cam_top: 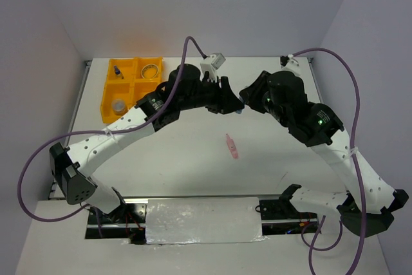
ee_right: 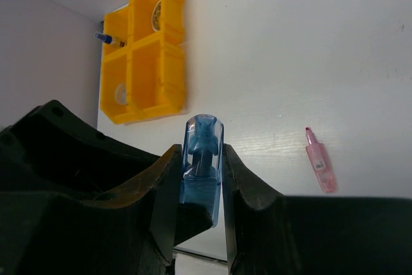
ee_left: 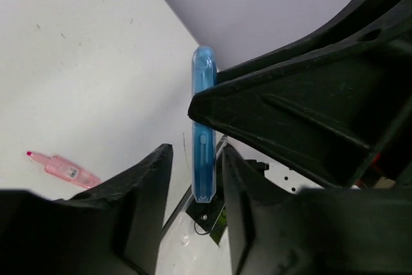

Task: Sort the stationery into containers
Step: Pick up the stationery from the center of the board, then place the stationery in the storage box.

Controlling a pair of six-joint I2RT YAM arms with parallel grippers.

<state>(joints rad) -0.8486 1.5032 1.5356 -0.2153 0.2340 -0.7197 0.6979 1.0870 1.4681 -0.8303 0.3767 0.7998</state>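
Note:
The blue piece (ee_right: 201, 159) is clamped upright between the fingers of my right gripper (ee_right: 201, 149), which is shut on it. My left gripper (ee_left: 196, 152) is open and straddles the same blue piece (ee_left: 203, 127); its right finger is close to the piece and a gap shows on the left. Both grippers meet above the table's middle, left gripper (cam_top: 230, 102) facing right gripper (cam_top: 250, 98). One pink tapered piece (cam_top: 231, 147) lies on the table in front of them. The orange-yellow tray (cam_top: 132, 82) stands at the far left, holding the blue-capped bottle (cam_top: 118, 69), band ring (cam_top: 151, 68) and jar (cam_top: 118, 104).
The tray's near-right compartment (cam_top: 145, 89) looks empty. Grey walls close in the table on the left, back and right. Purple cables loop from both arms. A white strip (cam_top: 203, 220) lies along the near edge between the arm bases.

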